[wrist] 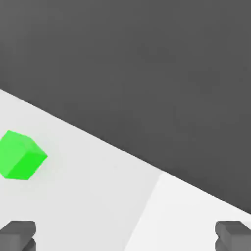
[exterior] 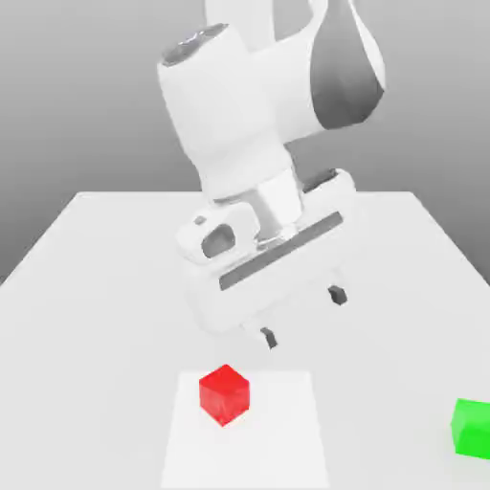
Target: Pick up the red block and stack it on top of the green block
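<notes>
Red block [exterior: 224, 393] sits low centre of the exterior view on the worktop [exterior: 96, 287]; green block [exterior: 472, 427] at lower right. Fingers [exterior: 337, 295] stand apart, empty, above the red block. Step: approach. Next: descend, straddle the red block, close.

The red block [exterior: 224, 393] lies well apart from the green block [exterior: 472, 428], toward the exterior view's left.
</notes>
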Tool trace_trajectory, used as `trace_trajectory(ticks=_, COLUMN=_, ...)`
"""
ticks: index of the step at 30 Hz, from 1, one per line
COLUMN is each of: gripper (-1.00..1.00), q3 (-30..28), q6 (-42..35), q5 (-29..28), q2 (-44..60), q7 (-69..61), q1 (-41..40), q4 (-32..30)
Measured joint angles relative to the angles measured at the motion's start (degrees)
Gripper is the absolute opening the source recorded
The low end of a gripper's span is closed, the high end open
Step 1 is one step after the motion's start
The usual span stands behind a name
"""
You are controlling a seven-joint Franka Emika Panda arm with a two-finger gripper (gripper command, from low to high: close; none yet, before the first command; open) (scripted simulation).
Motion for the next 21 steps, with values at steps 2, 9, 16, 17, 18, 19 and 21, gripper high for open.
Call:
trace_trajectory(ticks=2, gripper=0.00, q3=0.01, q6=1.58, q5=-0.06, q2=2.10, q7=-2.14, q1=0.16, q4=-1.38)
trace_trajectory(ticks=9, gripper=0.00, q3=-1.23, q6=8.73, q5=-6.46, q2=6.25, q7=-5.21, q1=-0.03, q4=-6.78)
trace_trajectory(ticks=16, gripper=0.00, q3=-3.97, q6=16.18, q5=-28.36, q2=4.37, q7=2.72, q1=-3.41, q4=-12.54)
trace_trajectory(ticks=17, gripper=0.00, q3=-4.05, q6=16.96, q5=-30.06, q2=4.44, q7=3.42, q1=-4.39, q4=-12.78)
trace_trajectory(ticks=18, gripper=0.00, q3=-3.81, q6=17.71, q5=-30.60, q2=4.85, q7=3.56, q1=-5.54, q4=-12.82)
trace_trajectory(ticks=19, gripper=0.00, q3=-3.27, q6=18.45, q5=-30.52, q2=5.45, q7=3.37, q1=-6.19, q4=-12.75)
trace_trajectory(ticks=21, gripper=0.00, q3=-2.07, q6=19.97, q5=-29.31, q2=7.00, q7=2.40, q1=-4.93, q4=-12.50)
